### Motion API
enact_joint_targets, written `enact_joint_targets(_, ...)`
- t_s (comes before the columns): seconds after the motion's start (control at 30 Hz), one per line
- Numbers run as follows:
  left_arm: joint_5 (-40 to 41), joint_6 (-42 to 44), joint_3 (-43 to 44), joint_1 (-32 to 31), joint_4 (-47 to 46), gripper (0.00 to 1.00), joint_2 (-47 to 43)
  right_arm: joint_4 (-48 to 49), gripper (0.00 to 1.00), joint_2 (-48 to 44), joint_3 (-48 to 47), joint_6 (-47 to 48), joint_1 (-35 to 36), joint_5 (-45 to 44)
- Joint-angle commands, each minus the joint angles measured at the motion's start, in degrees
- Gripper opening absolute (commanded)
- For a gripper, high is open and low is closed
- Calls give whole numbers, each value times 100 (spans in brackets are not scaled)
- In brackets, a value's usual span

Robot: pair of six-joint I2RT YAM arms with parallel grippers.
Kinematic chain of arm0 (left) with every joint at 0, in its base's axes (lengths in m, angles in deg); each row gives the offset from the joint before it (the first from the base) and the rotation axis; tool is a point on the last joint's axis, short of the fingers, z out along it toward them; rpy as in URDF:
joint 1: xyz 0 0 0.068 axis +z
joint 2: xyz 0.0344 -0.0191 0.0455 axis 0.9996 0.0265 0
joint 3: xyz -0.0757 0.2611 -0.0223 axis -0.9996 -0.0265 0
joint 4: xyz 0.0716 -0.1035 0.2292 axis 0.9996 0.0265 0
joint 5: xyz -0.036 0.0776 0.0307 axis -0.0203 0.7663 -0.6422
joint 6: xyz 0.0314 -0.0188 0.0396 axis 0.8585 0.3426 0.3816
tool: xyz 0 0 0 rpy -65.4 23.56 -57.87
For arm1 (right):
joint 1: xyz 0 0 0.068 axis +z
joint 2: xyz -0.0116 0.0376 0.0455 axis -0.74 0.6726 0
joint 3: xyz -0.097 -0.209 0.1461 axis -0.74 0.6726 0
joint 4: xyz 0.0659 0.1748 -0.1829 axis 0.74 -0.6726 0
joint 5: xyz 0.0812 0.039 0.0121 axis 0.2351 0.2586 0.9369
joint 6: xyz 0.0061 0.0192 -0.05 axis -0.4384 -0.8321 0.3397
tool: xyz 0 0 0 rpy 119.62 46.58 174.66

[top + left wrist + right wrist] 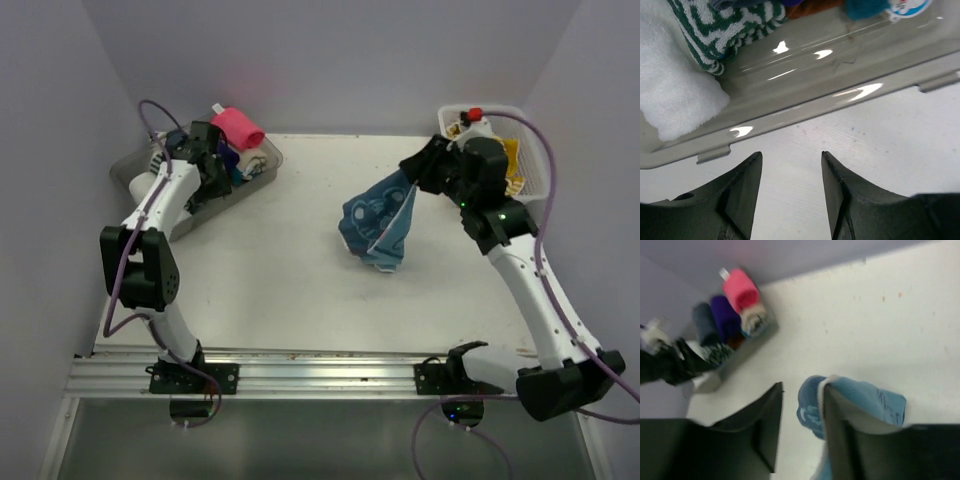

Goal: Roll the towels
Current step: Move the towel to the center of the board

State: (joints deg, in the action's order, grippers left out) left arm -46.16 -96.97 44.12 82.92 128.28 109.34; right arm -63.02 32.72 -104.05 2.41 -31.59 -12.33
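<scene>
**Light blue towel** [378,225]: soft cloth with dark lettering and a pale hem, unrolled and bunched into a loose, crumpled peak. It is right of the centre of the white table [300,290], its lower folds on the surface and its upper corner drawn up toward the right gripper [803,388]. The jaws of this gripper are parted, with bare table showing between the dark, wedge-shaped fingers [767,430]. The towel lies against the inner face of one finger and is not pinched.

**Clear plastic tray** [268,160], far left corner: glossy and shallow, with a flat rim. It holds finished rolls packed side by side: a pink roll [238,127], a purple roll [725,315], a navy roll [704,324], a green-and-white patterned terry roll [725,25] and a fluffy white roll [675,95].

**Left gripper** [791,156]: just beside the tray's near rim, above the table. It is released, with nothing between its fingers.

**White lattice basket** [537,165], far right corner: rigid plastic, holding a mustard-yellow towel [513,160].
</scene>
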Motion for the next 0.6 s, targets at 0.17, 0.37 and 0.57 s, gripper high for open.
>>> enact_joint_targets(0.17, -9, 149, 299, -1227, -30, 56, -675, -568, 62, 1436, 816, 415, 144, -303)
enact_joint_targets(0.37, -544, -79, -325, -2228, -442, 61, -711, -602, 65, 883, 1581, 538, 144, -1049)
enact_joint_targets(0.57, -1809, -114, -134, -3301, -1241, 67, 8, -778, 65, 541, 2328, 433, 135, -1191)
